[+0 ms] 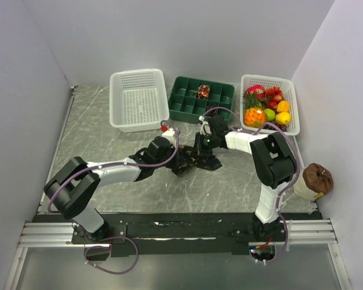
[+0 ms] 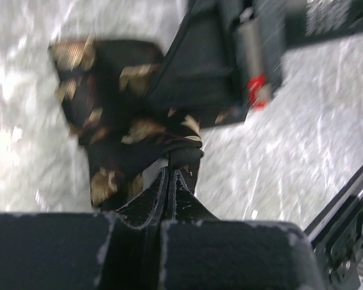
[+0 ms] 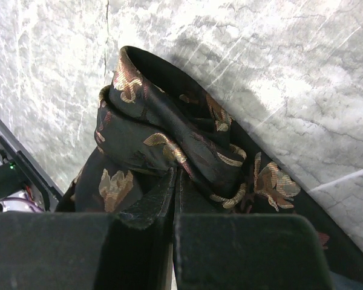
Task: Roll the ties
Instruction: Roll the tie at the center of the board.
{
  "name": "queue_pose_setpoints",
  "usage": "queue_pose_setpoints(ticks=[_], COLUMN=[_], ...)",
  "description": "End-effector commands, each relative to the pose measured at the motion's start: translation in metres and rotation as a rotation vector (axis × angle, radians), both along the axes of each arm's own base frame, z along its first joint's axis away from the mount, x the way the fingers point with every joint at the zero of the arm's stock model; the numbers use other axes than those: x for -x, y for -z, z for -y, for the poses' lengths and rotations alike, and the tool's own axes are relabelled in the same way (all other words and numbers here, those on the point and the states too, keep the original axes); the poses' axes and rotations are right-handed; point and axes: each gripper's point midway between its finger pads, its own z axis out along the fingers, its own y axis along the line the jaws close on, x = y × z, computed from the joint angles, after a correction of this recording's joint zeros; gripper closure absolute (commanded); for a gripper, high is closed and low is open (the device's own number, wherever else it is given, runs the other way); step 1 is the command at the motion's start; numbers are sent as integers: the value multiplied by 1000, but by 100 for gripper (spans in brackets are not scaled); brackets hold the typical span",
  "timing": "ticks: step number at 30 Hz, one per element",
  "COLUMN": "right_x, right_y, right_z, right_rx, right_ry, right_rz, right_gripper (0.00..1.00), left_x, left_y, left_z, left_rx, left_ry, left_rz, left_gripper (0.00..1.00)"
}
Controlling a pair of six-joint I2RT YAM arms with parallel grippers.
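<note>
I have both arms reaching in to the middle of the worktop [image 1: 109,133], where the tie [image 3: 169,130] lies as a loose, half-formed coil. It is dark cloth with tan figures, wound on itself a turn or so, with a flat length running out from under the coil toward the lower right of the right wrist view. The right tool [image 3: 174,181] is pressed nearly closed, its two fingers meeting on the outer wrap at the near side of the coil. I judge it is there to pin the roll so the turns do not spring open. The left tool [image 2: 171,174] reaches in from the other side and is likewise closed down to a sliver, nipping a narrow fold of the cloth at its very tips. That view is blurred, so I cannot say how much fabric is caught. Seen from the left wrist, the right arm's black body stands right over the coil, so the two are very close and I would move them one at a time. The roll looks slack and lopsided, so I judge the rolling midway, not finished. At the far edge the green tray [image 1: 221,99] holds a small reddish bundle [image 1: 202,92] in one compartment, likely a tie already rolled, which suggests where this one goes.
</note>
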Motion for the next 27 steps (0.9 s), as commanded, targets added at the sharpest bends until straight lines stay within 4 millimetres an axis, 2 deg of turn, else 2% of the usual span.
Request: queue_pose_setpoints(ticks=[1, 4, 9, 14, 15, 16, 17, 18, 20, 27], right_x=[-5, -4, -3, -2, -2, -2, -2, -2, -3, -6], right_y=[12, 14, 16, 20, 20, 21, 21, 21, 21, 19], right_z=[3, 3, 4, 4, 3, 4, 3, 3, 4, 6], right_rx=[37, 41, 44, 45, 44, 45, 43, 44, 44, 46], right_ry=[-2, -3, -2, -6, -4, -3, -5, -3, -2, 13], right_rz=[-7, -11, -14, -25, -24, -26, -31, -28, -28, -21], right_gripper=[99, 99, 100, 100, 100, 100, 100, 100, 100, 99], left_x=[-18, -22, -36, -64, -67, -75, -78, -83, -85, -80], left_y=[-21, -21, -33, -43, -32, -32, -20, -19, -2, 34], left_z=[23, 25, 24, 20, 19, 19, 20, 22, 23, 25], left_rx=[57, 83, 95, 66, 38, 26, 1, -4, -26, -39], left_ry=[26, 8, -56, -149, -155, -167, -167, -168, -158, -149], left_rz=[77, 79, 123, 182, 167, 164, 146, 150, 127, 76], left_gripper=[99, 99, 99, 99, 99, 99, 99, 99, 99, 99])
